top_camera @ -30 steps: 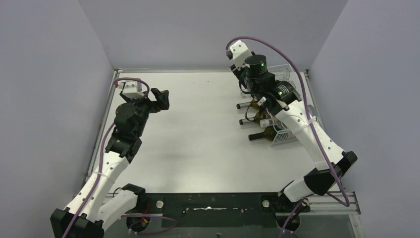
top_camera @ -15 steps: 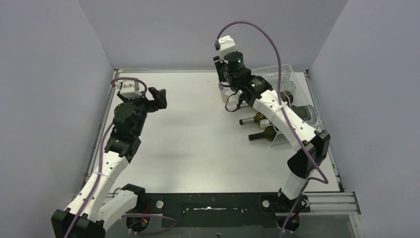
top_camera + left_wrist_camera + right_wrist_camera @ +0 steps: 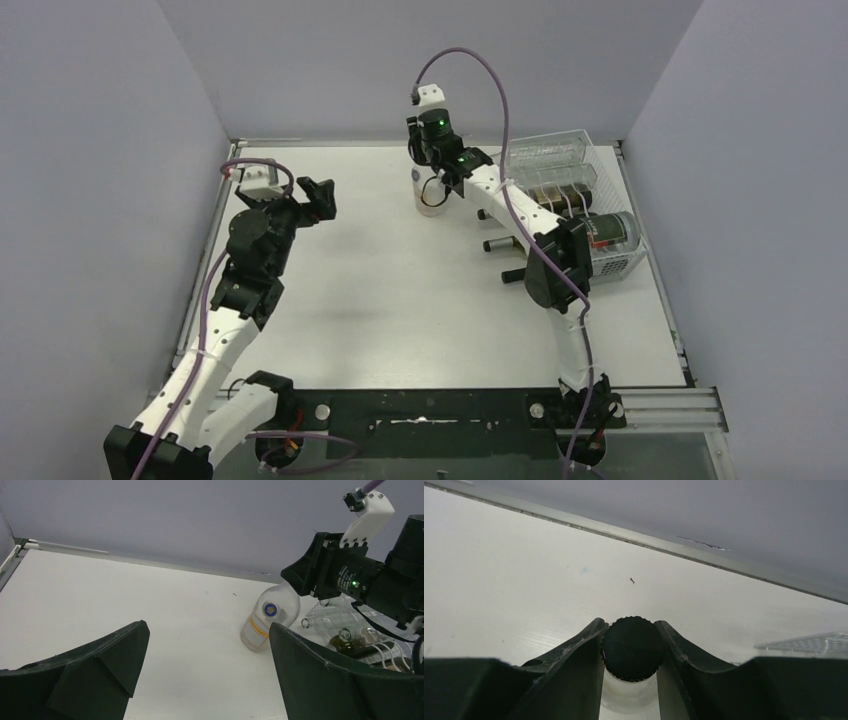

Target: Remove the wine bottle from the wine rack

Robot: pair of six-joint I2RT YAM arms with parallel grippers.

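The right fingers (image 3: 574, 657) pinch the black cap of the clear wine bottle (image 3: 431, 198) — it stands on the bench (image 3: 380, 290), left of the wine rack (image 3: 548, 150). The left fingers (image 3: 325, 680) are spread — holding nothing.

The desk's (image 3: 380, 290) middle lies open, while the rack (image 3: 622, 262) crowds the far right corner, bottle necks (image 3: 497, 244) jutting leftward beneath the right arm (image 3: 548, 268).

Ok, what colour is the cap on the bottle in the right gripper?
Black. The cap, with a ridged edge, shows best in the right wrist view.
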